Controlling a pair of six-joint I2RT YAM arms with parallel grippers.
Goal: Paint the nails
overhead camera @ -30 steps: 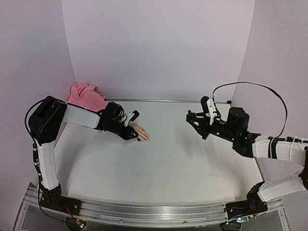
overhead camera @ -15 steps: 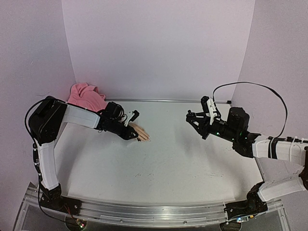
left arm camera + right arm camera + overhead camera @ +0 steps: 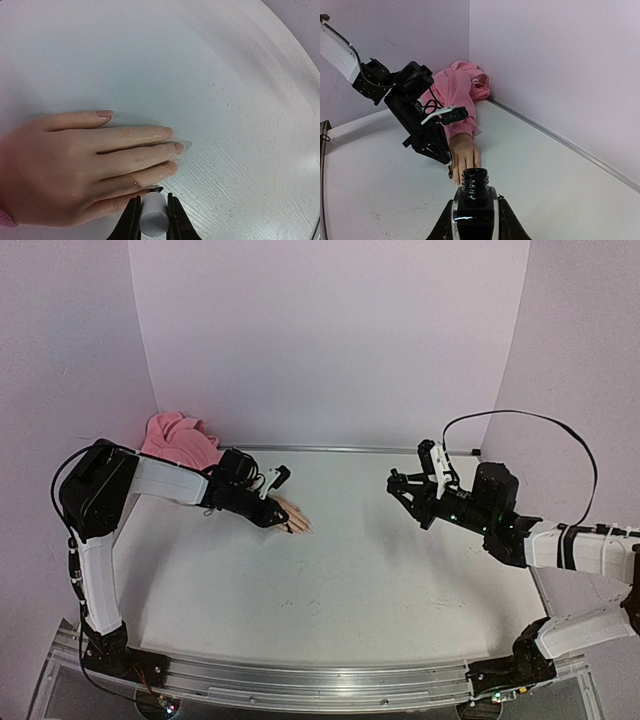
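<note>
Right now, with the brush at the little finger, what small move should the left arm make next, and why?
Probably draw the brush tip along the little finger's nail. The left gripper is shut on the brush cap, the tip sits right at that fingertip, and the other nails look pale.

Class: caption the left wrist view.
Left gripper, jaws clamping a white-handled brush, dark tip at the mannequin hand's little finger.

White, lightly scuffed tabletop (image 3: 360, 580); pale lilac walls (image 3: 330, 340) on three sides; aluminium rail (image 3: 320, 682) along bottom of frame; even, soft light.
</note>
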